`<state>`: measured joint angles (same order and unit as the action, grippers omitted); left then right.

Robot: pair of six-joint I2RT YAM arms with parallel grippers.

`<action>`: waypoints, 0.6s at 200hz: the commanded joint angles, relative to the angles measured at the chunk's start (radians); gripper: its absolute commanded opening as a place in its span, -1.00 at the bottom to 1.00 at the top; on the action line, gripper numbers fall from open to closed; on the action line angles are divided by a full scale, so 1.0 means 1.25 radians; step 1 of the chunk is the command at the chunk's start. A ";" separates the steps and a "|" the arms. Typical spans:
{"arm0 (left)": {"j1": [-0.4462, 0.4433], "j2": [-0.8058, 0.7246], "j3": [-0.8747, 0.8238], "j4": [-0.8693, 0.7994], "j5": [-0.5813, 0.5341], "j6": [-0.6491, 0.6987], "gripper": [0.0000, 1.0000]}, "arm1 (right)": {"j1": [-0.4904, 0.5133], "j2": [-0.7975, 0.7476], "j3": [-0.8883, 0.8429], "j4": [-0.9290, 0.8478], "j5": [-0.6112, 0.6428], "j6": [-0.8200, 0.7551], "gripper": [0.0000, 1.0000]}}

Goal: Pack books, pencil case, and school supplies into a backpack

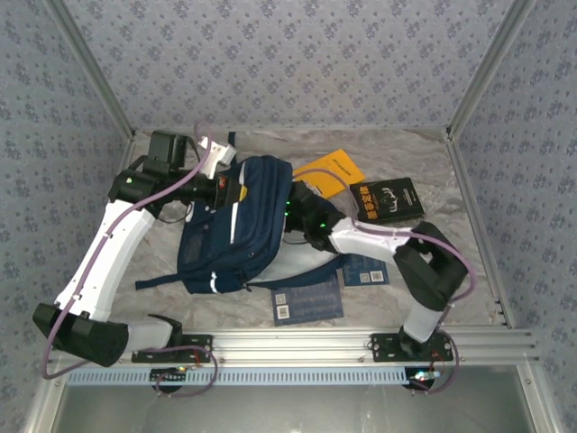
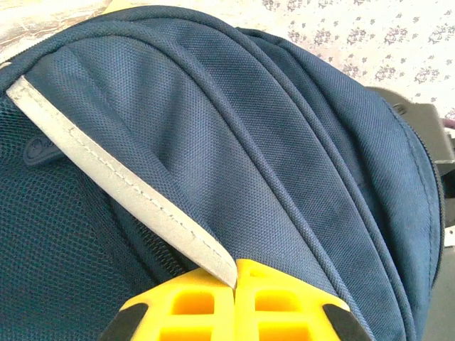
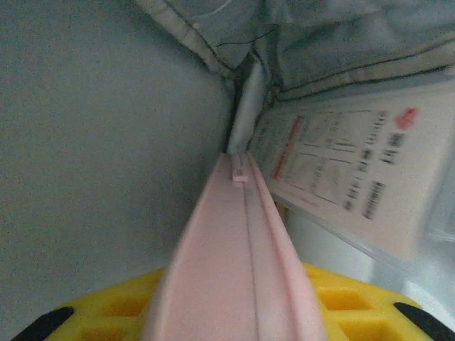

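The navy backpack [image 1: 234, 230] lies in the middle of the table, its opening towards the right. My left gripper [image 2: 235, 280] is shut partway along its white reflective stripe [image 2: 106, 177], at the bag's top left [image 1: 225, 185]. My right wrist [image 1: 314, 224] reaches into the bag's mouth. Inside, my right gripper [image 3: 238, 298] is opening around the pinkish-tan pencil case [image 3: 234, 234], which points deeper in along the grey lining [image 3: 92, 142]. A white packet with red print [image 3: 341, 177] lies just to its right. On the table are an orange book [image 1: 335, 169], a black one [image 1: 388, 200] and two dark blue ones [image 1: 306, 302] [image 1: 365, 269].
A backpack strap [image 1: 302, 275] trails over the table towards the blue books. Patterned walls close in the table on three sides, and a metal rail [image 1: 297, 343] runs along the near edge by the arm bases.
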<state>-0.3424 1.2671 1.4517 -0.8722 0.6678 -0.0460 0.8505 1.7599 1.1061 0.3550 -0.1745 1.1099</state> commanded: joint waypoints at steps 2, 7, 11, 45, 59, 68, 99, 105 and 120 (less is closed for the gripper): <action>-0.006 -0.044 0.020 0.106 0.061 -0.004 -1.00 | 0.023 0.064 0.062 -0.070 0.084 -0.004 -0.01; -0.006 -0.043 0.019 0.106 0.056 -0.007 -1.00 | 0.025 0.081 0.092 -0.076 0.089 0.002 0.03; -0.006 -0.043 0.019 0.106 0.053 -0.009 -1.00 | 0.027 0.094 0.105 -0.087 0.092 0.006 0.07; -0.006 -0.044 0.021 0.100 0.016 -0.011 -1.00 | 0.031 0.143 0.157 -0.082 0.060 0.007 0.48; -0.006 -0.046 0.026 0.087 -0.014 -0.004 -1.00 | 0.030 0.121 0.156 -0.085 0.051 -0.035 0.69; -0.006 -0.048 0.031 0.077 -0.033 0.001 -1.00 | 0.031 0.098 0.159 -0.103 0.049 -0.074 0.76; -0.005 -0.063 0.041 0.047 -0.135 0.016 -1.00 | 0.031 0.001 0.135 -0.166 0.063 -0.184 0.94; -0.004 -0.064 0.044 0.039 -0.165 0.017 -1.00 | 0.031 -0.021 0.124 -0.178 0.073 -0.196 0.98; 0.003 -0.066 0.056 0.016 -0.252 0.014 -1.00 | 0.030 -0.074 0.100 -0.215 0.102 -0.223 1.00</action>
<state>-0.3424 1.2350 1.4502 -0.8856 0.4866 -0.0586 0.8795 1.8133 1.2514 0.1478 -0.1009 0.9463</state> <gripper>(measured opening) 0.040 0.996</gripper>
